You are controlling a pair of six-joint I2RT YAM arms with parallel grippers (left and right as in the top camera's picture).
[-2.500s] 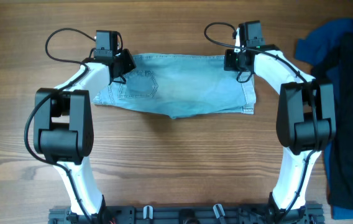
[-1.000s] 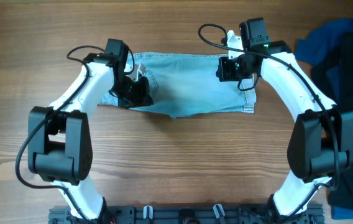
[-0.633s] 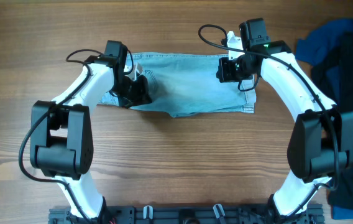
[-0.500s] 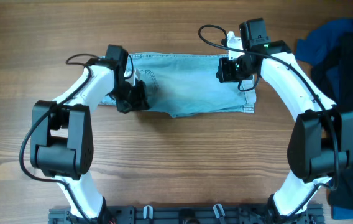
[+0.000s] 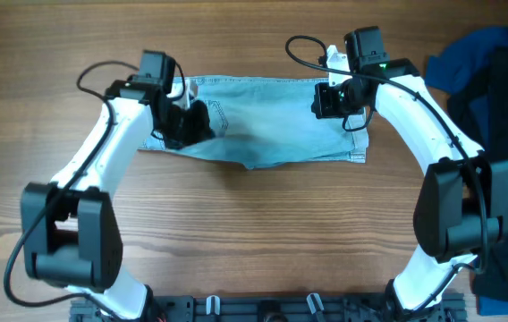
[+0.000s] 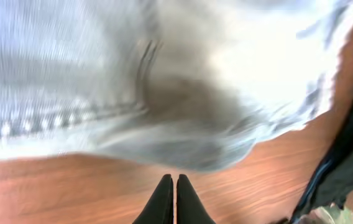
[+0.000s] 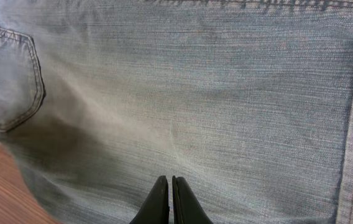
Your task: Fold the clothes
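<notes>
Overhead: the light faded-blue denim shorts (image 5: 272, 125) lie spread flat on the far part of the wooden table (image 5: 254, 233). The left gripper (image 5: 187, 122) and right gripper (image 5: 330, 98) are over opposite ends. No container is in view.

Left wrist (blurred): gripper fully closed, empty, at the shorts' edge.

Right wrist: gripper fully closed, empty, over the denim.

Handling, as judged: limp, fairly heavy, not fragile. Grasp at the thick seamed edges.

My left wrist view is blurred: the denim shorts (image 6: 164, 106) are only pale streaks, and I cannot name the dark thing (image 6: 341, 165) in its lower right corner. From overhead my left gripper (image 5: 190, 122) covers 1 end of the shorts. The blue and black garments (image 5: 491, 134) by the table's (image 5: 254, 241) right edge are cut off by the frame.
</notes>
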